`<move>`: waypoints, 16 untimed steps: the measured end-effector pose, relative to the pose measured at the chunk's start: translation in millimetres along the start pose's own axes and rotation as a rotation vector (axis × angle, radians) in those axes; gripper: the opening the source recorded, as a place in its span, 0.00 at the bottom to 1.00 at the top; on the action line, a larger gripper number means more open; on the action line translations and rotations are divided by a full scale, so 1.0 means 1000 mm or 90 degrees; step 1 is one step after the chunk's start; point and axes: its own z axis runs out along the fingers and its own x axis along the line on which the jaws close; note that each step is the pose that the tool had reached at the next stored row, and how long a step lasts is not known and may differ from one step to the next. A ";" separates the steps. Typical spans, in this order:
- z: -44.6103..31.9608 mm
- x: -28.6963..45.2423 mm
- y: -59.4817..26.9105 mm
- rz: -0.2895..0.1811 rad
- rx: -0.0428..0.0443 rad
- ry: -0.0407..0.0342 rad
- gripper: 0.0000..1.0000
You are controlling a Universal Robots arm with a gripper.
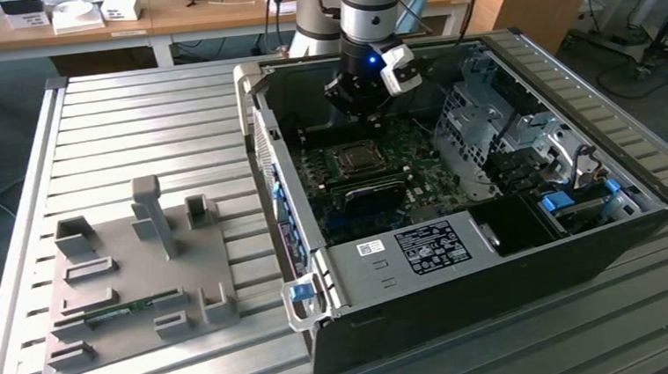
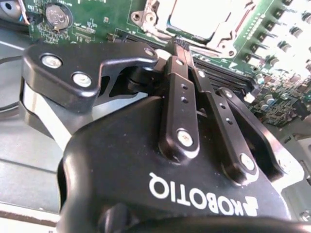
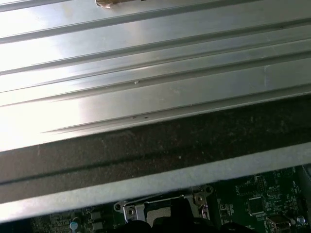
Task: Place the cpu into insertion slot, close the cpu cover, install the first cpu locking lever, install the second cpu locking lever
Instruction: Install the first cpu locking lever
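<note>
- The gripper is hovering above the motherboard inside the computer case, jaws pressed together, holding nothing.
- The cpu is sitting in the insertion slot.

White lettering on the gripper's black body; on the case, white labels, print too small to read.
</note>
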 end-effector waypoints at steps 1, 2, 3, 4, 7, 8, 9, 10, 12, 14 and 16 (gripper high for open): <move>0.0000 -0.0001 -0.0006 0.000 0.0026 -0.0001 0.11; 0.0000 -0.0001 -0.0011 -0.001 0.0057 -0.0003 0.11; -0.0001 -0.0003 -0.0017 -0.002 0.0091 -0.0005 0.11; -0.0001 -0.0004 -0.0020 -0.002 0.0142 -0.0009 0.11; 0.0000 -0.0005 -0.0030 -0.005 0.0314 -0.0022 0.11; 0.0000 -0.0006 -0.0034 -0.006 0.0372 -0.0025 0.11; 0.0000 -0.0007 -0.0037 -0.007 0.0429 -0.0028 0.11; 0.0000 -0.0007 -0.0040 -0.008 0.0488 -0.0033 0.11; 0.0002 -0.0009 -0.0046 -0.010 0.0579 -0.0038 0.11; 0.0003 -0.0010 -0.0053 -0.014 0.0630 -0.0039 0.11; 0.0003 -0.0010 -0.0057 -0.019 0.0664 -0.0036 0.11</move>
